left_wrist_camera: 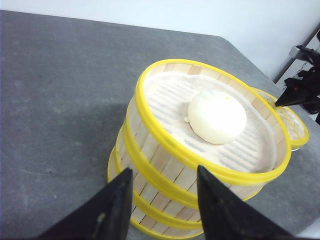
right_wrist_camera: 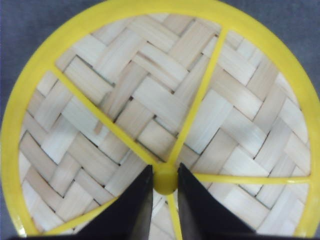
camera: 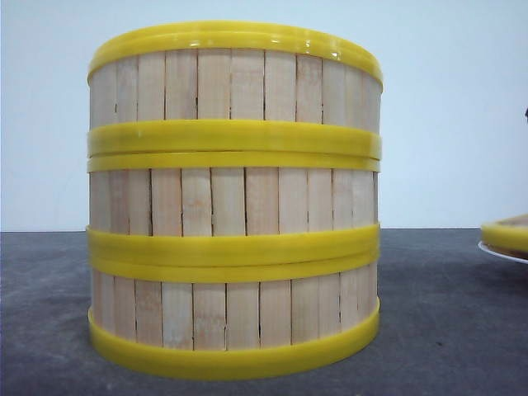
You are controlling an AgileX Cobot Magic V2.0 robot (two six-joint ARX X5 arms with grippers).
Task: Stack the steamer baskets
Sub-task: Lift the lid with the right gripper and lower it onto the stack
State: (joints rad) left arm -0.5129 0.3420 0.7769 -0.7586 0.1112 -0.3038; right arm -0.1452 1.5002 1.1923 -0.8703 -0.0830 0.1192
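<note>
Three steamer baskets [camera: 235, 206] stand stacked in one tall column on the grey table, filling the front view. The top basket [left_wrist_camera: 200, 165] holds a white bun [left_wrist_camera: 216, 116] on its liner. My left gripper [left_wrist_camera: 164, 170] hangs open away from the stack, its fingers apart and holding nothing. My right gripper [right_wrist_camera: 164, 167] is directly over a woven lid [right_wrist_camera: 150, 100] with yellow spokes. Its two fingers are closed against the yellow centre knob [right_wrist_camera: 165, 181], one on each side.
The woven lid [camera: 507, 233] rests on a white plate [camera: 499, 254] at the table's right edge, just right of the stack. The right arm [left_wrist_camera: 305, 75] shows above the lid [left_wrist_camera: 295, 125] in the left wrist view. A pale wall stands behind the table.
</note>
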